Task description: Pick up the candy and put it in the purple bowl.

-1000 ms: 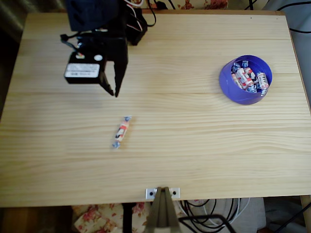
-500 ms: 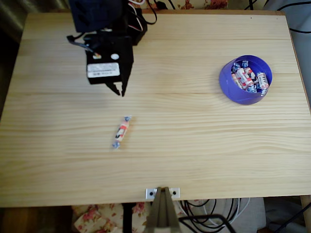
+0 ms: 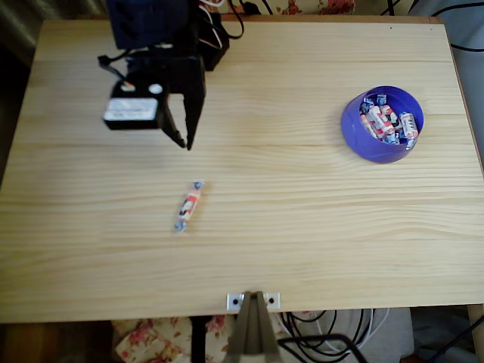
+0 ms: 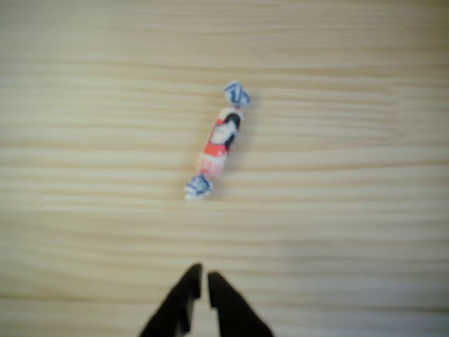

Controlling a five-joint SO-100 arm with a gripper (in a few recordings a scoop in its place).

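A single candy [image 3: 189, 205] with a white wrapper, orange-red marks and blue twisted ends lies slantwise on the wooden table, left of centre. In the wrist view the candy [image 4: 217, 142] lies ahead of the fingertips. My black gripper [image 3: 184, 141] hangs above the table a short way behind the candy, apart from it. Its jaws stand almost together with nothing between them, as the wrist view of the gripper [image 4: 200, 275] shows. The purple bowl [image 3: 354, 136] stands far off at the right and holds several look-alike sweets.
The arm's base and cables [image 3: 215, 30] sit at the table's back edge. A metal bracket [image 3: 253, 301] is clamped to the front edge. Bare wood lies between the candy and the bowl.
The gripper's body twisted right half a second ago and has swung back left, with its tips staying near the same spot. The candy and the bowl have not moved.
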